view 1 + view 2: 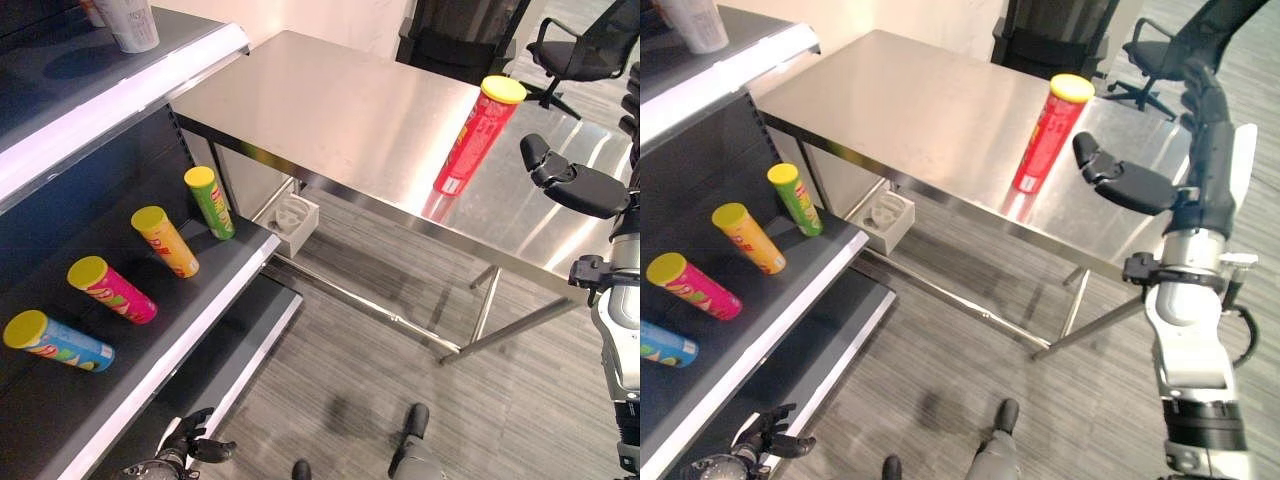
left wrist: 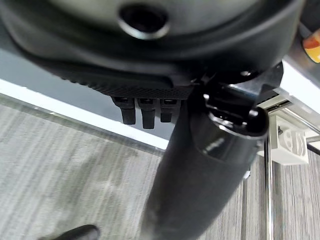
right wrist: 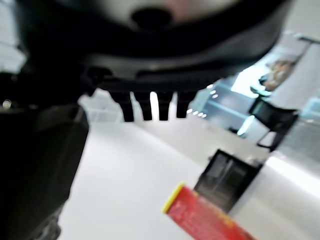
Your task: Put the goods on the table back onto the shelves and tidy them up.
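Standing upright on the steel table (image 1: 330, 110) near its front edge: red can (image 1: 474, 138) with yellow lid. Hovering just beside it, fingers straight and empty: right hand (image 1: 1127, 180). Hanging low by the shelf (image 1: 215, 290), fingers relaxed: left hand (image 1: 185, 442). Standing on that shelf: four cans (image 1: 165, 241).

Head stereo pair looks steeply down from above, both eyes sharing the steel table (image 1: 330, 110), red can (image 1: 1048, 132) and shelf (image 1: 215, 290); each wrist cam sits tight against its own hand, left facing floor, right facing the table.
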Motion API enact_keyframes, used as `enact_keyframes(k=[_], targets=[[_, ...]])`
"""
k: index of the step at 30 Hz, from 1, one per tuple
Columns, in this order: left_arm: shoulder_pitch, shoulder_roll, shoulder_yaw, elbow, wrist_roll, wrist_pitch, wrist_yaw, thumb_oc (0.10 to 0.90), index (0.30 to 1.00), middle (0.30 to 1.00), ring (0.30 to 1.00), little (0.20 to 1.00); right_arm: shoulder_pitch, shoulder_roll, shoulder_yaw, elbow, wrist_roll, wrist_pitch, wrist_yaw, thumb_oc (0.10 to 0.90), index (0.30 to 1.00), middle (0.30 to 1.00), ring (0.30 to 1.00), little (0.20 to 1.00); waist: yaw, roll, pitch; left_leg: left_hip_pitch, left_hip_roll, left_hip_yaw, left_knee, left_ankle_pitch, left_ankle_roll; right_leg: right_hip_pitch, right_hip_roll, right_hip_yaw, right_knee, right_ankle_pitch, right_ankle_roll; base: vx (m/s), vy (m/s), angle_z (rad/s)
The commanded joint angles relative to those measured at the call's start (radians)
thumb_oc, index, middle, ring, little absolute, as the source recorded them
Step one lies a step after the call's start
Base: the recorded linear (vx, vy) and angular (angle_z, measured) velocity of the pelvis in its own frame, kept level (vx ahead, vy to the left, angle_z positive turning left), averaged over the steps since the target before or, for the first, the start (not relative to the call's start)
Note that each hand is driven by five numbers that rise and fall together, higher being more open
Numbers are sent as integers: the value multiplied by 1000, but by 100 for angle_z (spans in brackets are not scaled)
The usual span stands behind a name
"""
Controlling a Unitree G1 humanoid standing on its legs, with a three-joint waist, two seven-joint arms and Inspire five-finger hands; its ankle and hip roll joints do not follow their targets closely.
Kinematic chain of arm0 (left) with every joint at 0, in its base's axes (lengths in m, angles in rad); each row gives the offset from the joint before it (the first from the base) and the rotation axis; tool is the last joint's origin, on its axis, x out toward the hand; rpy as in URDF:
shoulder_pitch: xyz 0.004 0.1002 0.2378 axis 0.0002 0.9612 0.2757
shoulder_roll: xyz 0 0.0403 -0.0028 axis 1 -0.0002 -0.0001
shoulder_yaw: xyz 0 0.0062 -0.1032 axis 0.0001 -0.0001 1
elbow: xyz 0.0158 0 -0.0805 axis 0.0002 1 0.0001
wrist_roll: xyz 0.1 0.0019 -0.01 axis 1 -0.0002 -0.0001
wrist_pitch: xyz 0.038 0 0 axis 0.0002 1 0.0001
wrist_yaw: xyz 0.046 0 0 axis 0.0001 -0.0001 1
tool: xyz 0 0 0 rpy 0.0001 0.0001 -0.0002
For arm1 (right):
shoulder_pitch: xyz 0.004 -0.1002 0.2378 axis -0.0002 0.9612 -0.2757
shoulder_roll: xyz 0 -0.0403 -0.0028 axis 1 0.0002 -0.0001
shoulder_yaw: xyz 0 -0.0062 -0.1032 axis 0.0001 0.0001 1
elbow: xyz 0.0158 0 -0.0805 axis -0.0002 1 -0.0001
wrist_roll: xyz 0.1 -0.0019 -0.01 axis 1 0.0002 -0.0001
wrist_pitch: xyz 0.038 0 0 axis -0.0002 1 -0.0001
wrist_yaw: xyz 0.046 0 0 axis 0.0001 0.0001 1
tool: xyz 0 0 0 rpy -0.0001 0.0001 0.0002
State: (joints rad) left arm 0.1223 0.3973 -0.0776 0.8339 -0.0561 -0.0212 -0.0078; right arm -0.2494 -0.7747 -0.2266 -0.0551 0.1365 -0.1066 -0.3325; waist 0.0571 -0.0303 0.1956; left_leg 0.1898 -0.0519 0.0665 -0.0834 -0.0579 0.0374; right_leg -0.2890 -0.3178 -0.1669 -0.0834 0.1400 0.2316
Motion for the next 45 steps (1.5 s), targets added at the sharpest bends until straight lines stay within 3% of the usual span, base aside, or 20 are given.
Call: enact_keyframes(k=[1,3,5,14,19,29,39,45], targets=[[40,18,-53,-27,29,-33,-3,800,900,900,900,900,-94,-115,-140,-58,-6,-76,-56,800,900,900,900,900,28,-42,-67,-29,96,-75,-4,-55,-97,184,5,-21,-2,88,30,234,-212,119],[45,16,-72,-38,31,-30,-14,800,900,900,900,900,-70,-150,-171,-53,11,-83,-49,800,900,900,900,900,21,-41,-93,-33,149,-106,-4,-50,-127,225,22,-68,-1,69,28,241,-276,130],[45,6,-84,-42,24,-29,-19,800,900,900,900,900,-75,-168,-170,-43,16,-81,-45,800,900,900,900,900,18,-33,-106,-45,173,-122,-4,-44,-138,246,30,-105,-4,52,23,145,-189,41],[50,-23,-94,-21,9,-21,-32,800,900,900,900,900,-53,-176,-183,-6,131,-101,7,800,900,900,900,900,29,-20,-123,-59,211,-123,-4,-32,-167,302,45,-182,-4,1,5,55,-49,27],[64,-18,-86,-7,14,-24,-41,800,900,900,900,900,-55,-192,-108,51,236,-98,105,800,900,900,900,900,38,-21,-124,-39,214,-111,-4,-38,-169,322,46,-187,-4,-7,-1,13,-4,6],[80,-16,-66,4,31,-33,-50,800,900,900,900,900,-22,-277,-27,140,216,-55,212,800,900,900,900,900,34,-24,-110,-26,204,-79,-4,-45,-163,314,31,-179,-4,6,7,-2,22,-8],[80,-15,-61,6,42,-36,-50,800,900,900,900,900,25,-300,-38,163,183,-40,234,800,900,900,900,900,27,-30,-103,-32,197,-71,-4,-47,-162,307,23,-177,-4,12,11,-1,3,-1],[82,-14,-65,4,45,-35,-46,800,900,900,900,900,-5,-270,-12,184,112,-23,196,800,900,900,900,900,35,-27,-105,-25,200,-69,-4,-52,-160,309,24,-174,-4,9,9,0,0,0]])
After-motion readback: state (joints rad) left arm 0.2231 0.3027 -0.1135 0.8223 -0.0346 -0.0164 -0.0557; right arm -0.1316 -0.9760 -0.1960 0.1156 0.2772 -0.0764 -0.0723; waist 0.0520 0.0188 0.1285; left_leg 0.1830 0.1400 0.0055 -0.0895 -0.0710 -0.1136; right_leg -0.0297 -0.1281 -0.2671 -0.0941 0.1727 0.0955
